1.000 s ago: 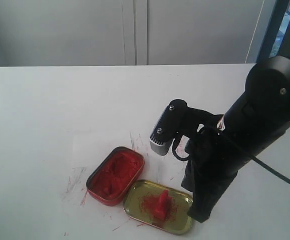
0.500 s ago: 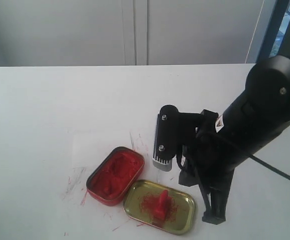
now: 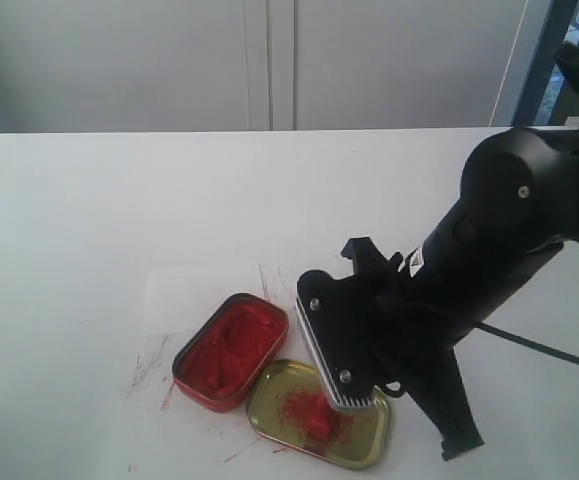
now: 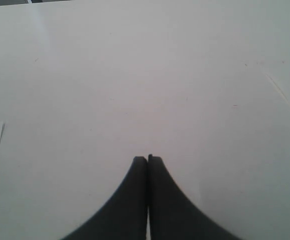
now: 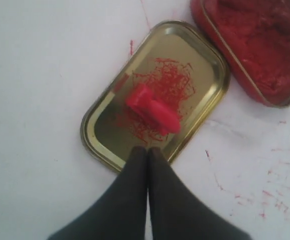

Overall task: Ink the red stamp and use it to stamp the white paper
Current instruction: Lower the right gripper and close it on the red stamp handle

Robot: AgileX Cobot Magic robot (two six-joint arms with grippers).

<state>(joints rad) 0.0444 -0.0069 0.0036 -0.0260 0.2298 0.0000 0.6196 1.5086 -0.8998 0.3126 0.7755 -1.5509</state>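
Note:
The red stamp (image 5: 152, 110) lies on its side in the gold tin lid (image 5: 102, 142), among red smears. In the exterior view the stamp (image 3: 314, 420) is half hidden behind the right wrist camera. My right gripper (image 5: 148, 149) is shut and empty, its tips over the lid's rim just short of the stamp; in the exterior view the right gripper (image 3: 459, 445) points down over the lid's right end. The white paper (image 3: 194, 290) lies behind and to the left of both tins, clean; the red scratches are on the table. My left gripper (image 4: 148, 159) is shut over bare white tabletop.
The open red-filled ink tin (image 3: 231, 350) sits touching the lid's left end; the right wrist view shows the ink tin (image 5: 255, 45) beyond the lid. The table's front edge lies out of view below the lid. White cabinet doors (image 3: 269, 60) stand behind the table.
The right arm has swung down and turned. Its wrist camera now hangs over the gold lid, hiding part of the stamp, and its shut fingers have shifted slightly left and lower.

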